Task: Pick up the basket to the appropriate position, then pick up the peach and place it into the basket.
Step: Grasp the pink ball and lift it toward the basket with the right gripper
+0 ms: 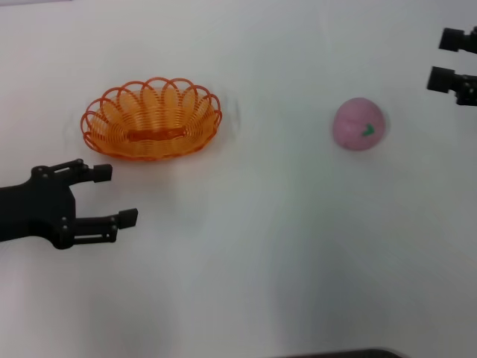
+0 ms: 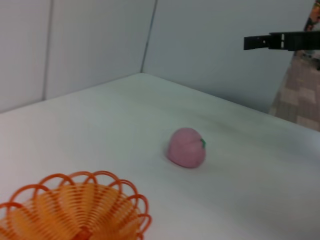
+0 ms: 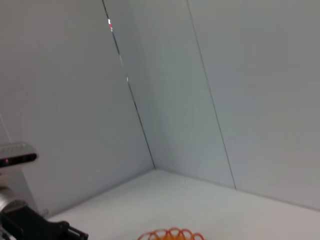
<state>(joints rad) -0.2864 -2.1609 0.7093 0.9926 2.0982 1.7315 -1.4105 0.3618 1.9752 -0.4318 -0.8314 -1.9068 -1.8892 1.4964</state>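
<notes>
The orange wire basket (image 1: 152, 119) sits empty on the white table at the left; it also shows in the left wrist view (image 2: 75, 210) and its rim shows in the right wrist view (image 3: 171, 234). The pink peach (image 1: 359, 124) lies on the table to the right, apart from the basket, and shows in the left wrist view (image 2: 186, 147). My left gripper (image 1: 115, 195) is open and empty, just in front of the basket's near left rim. My right gripper (image 1: 443, 58) is open and empty at the far right edge, beyond the peach.
The white table (image 1: 253, 253) spreads around both things. Grey wall panels (image 3: 200, 90) stand behind it. The right arm's fingers show far off in the left wrist view (image 2: 280, 41).
</notes>
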